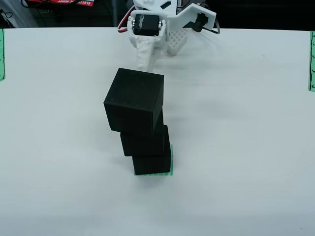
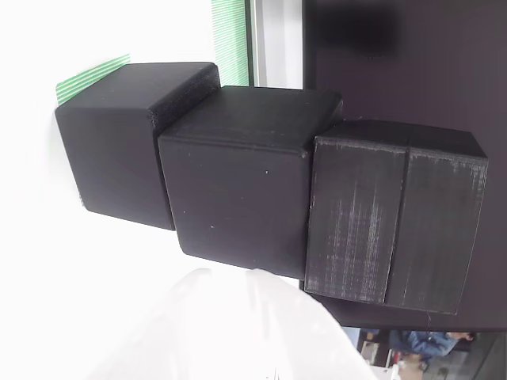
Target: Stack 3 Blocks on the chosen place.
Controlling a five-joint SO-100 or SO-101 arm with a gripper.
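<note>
Overhead view: tool (image 1: 157,46) released behind three stacked blocks (image 1: 142,130); sideways view shows scuffs.

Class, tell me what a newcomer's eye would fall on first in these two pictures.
A tower of three black cubes stands mid-table on a green striped square, each cube shifted slightly off the one below. Behind it, at the table's far edge, the white gripper rests apart from the stack.
</note>
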